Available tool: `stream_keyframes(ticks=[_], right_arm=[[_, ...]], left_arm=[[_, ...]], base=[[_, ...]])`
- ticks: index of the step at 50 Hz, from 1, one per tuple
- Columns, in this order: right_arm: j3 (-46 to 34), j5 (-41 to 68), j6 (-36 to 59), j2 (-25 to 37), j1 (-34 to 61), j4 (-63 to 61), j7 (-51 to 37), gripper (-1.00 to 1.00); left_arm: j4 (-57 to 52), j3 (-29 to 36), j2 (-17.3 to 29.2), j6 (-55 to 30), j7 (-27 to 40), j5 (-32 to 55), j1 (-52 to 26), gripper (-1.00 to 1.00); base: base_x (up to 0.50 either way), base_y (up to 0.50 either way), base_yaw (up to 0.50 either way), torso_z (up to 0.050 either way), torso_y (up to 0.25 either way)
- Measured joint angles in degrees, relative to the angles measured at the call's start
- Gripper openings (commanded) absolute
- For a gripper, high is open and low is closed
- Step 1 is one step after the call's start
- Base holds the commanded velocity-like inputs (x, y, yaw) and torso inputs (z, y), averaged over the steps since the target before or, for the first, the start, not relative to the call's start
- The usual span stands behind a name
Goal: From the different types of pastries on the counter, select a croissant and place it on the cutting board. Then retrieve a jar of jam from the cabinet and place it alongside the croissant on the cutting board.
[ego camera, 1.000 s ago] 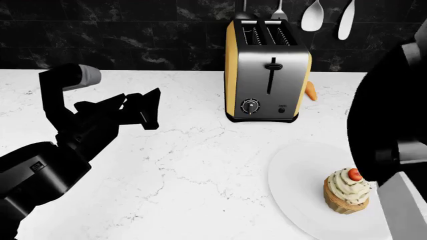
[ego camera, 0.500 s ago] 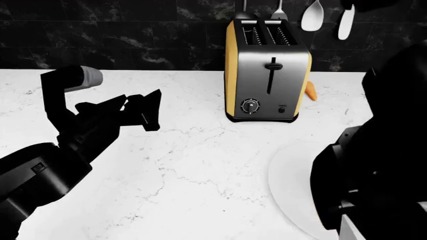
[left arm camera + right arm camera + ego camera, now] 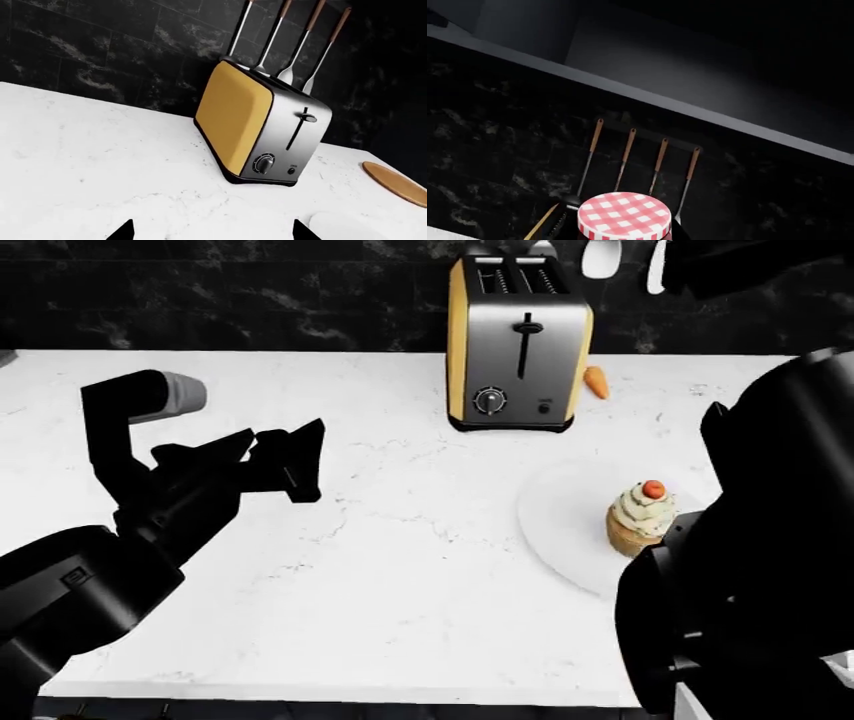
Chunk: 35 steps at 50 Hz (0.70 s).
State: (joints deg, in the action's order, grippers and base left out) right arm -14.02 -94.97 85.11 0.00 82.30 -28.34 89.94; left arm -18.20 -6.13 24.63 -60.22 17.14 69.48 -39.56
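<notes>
wall: black marble tile (image 3: pixel 240 300) behind the bench | bench: white marble, grey veins (image 3: pixel 400 580) | utensils: wooden-handled, hanging on the wall (image 3: pixel 627 155) | cabinet: dark underside above (image 3: pixel 660 65) | light: dim up high

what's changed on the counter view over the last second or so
The head view pulled back and up: the toaster, carrot and cupcake on its plate now sit higher and smaller, and the counter front edge shows. The right arm swung across, hid the cupcake half a second ago, then uncovered it. The left gripper kept its pose above the counter, and nothing on the counter shifted.
</notes>
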Motion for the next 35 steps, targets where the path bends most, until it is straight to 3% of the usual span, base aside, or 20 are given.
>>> stream_keyframes(ticks=[20, 35], right_arm=[[0.24, 0.33, 0.88, 0.0, -5.24, -2.66, 0.02, -1.0], [0.31, 0.53, 1.78, 0.0, -8.72, -5.25, 0.02, -1.0]], left_arm=[[-1.33, -0.66, 0.41, -0.88, 1.39, 3.24, -0.19, 1.0], [-1.67, -0.72, 0.64, -0.77, 1.82, 4.25, -0.14, 1.0]], base=[[-0.5, -0.01, 0.0, 0.0, 0.0], [0.0, 0.0, 0.0, 0.0, 0.0]])
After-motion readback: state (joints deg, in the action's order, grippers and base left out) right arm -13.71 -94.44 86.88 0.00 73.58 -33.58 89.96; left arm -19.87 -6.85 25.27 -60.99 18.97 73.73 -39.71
